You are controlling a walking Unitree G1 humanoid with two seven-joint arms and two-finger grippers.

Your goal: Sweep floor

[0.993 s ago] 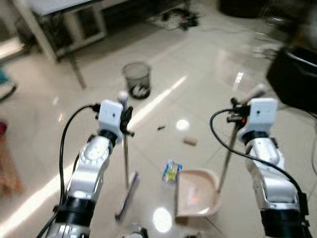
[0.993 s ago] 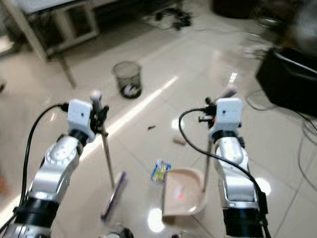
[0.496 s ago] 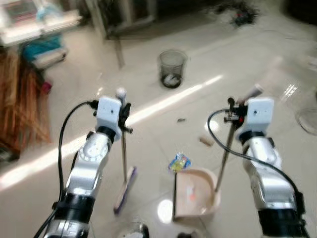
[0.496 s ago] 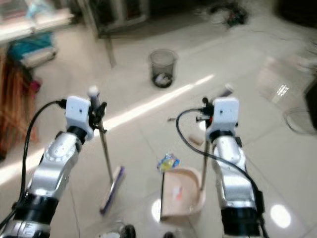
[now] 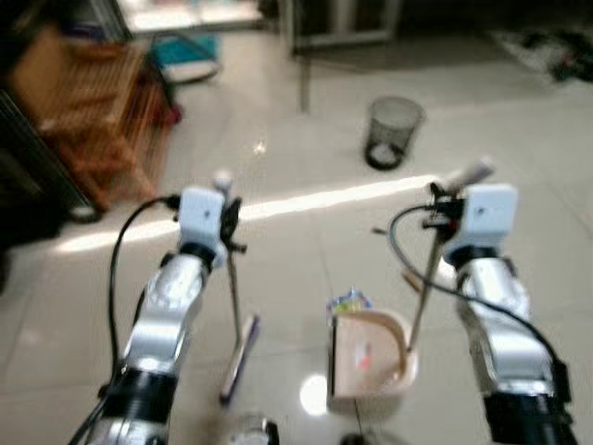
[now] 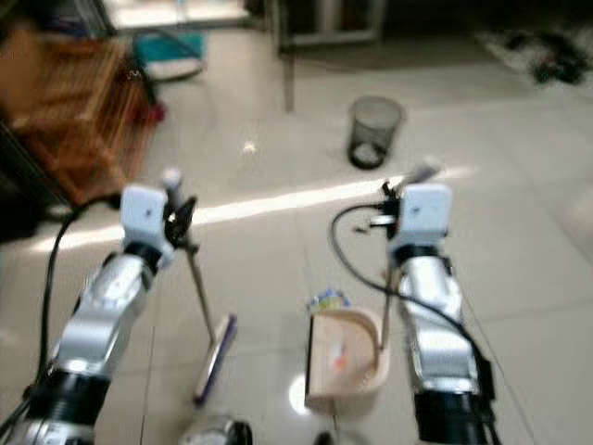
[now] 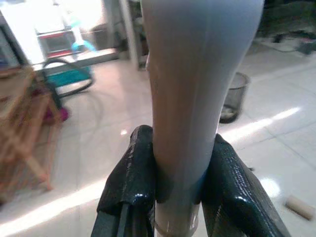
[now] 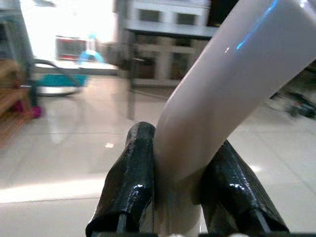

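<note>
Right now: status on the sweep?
Left gripper shut on broom handle. Right gripper shut on dustpan handle. Wrapper at dustpan's far edge. Wastebasket far ahead.

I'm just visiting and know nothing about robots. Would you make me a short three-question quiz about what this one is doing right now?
1. True or false: the left gripper is shut on the broom handle.
2. What does the right gripper hold? A) the wire bin B) the dustpan handle C) a cable
3. Fill in: the blue and yellow wrapper lies on the floor right at the far edge of the ____.

Key:
1. True. Black fingers clamp the handle on both sides.
2. B. The dustpan handle runs down to the dustpan; the wire bin stands farther off.
3. dustpan
</note>
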